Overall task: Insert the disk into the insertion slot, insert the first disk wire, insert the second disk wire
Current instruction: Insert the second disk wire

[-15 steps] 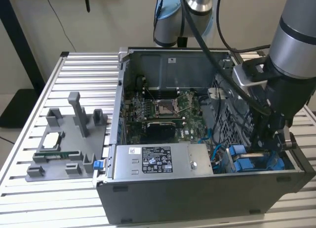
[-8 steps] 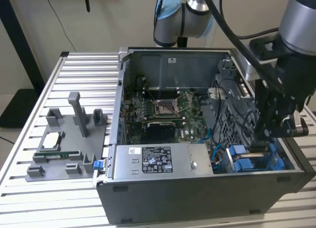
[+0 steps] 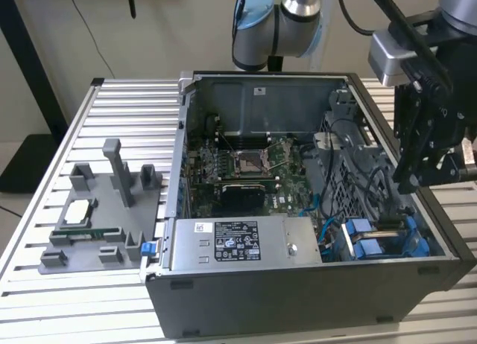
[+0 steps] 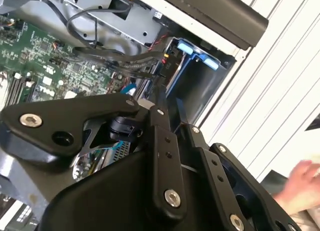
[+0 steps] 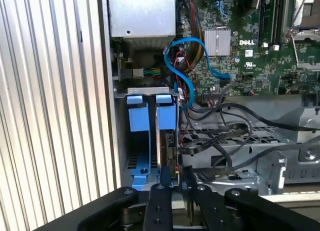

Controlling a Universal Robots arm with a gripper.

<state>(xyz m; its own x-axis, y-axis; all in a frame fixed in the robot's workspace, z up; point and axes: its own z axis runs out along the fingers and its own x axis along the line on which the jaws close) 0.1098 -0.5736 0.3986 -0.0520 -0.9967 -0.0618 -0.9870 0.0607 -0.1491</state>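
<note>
Exterior view footage places the pincer (image 3: 417,176) low over the open computer case (image 3: 313,314), directly above the drive cage, presumably so that the disk can be pressed straight down. In the first wrist view the disk (image 5: 169,141) is seen edge-on, already standing in the insertion slot (image 5: 135,163) just ahead of the fingertips, its blue carrier tabs protruding. Whether the pincer is closed on the disk cannot be told. A blue cable (image 5: 182,76) is looped beyond the disk, toward the motherboard (image 5: 250,41), apparently unplugged at the disk end.
</note>
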